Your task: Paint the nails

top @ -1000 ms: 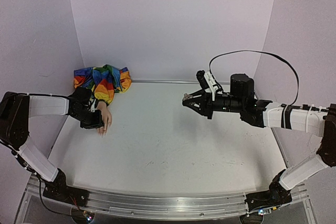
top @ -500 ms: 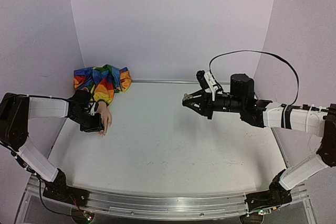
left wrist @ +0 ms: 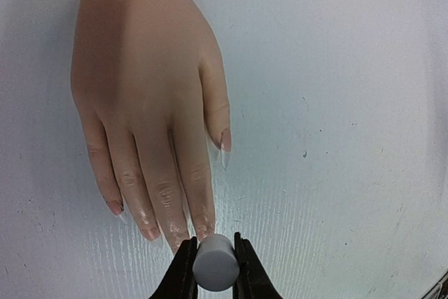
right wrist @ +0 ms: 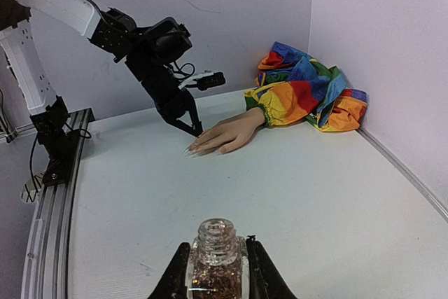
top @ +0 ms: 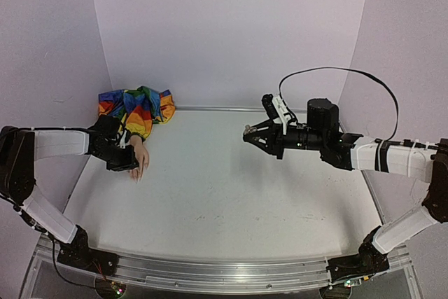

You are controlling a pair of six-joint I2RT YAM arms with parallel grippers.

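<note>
Left gripper [left wrist: 214,262], clamped on a cap [left wrist: 213,267], is nearer; the nails [left wrist: 225,141] lie just ahead. Right gripper [right wrist: 215,271] clamps the bottle [right wrist: 215,251].

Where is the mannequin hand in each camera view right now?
Top external: the mannequin hand lies at far left, fingers toward the near edge.
Left wrist: it fills the upper left, fingertips pointing down at the white cap.
Right wrist: it is near centre, fingers pointing left.
Shared landmark: the left gripper, closed on the cap, tips at the fingertips in every view.
</note>
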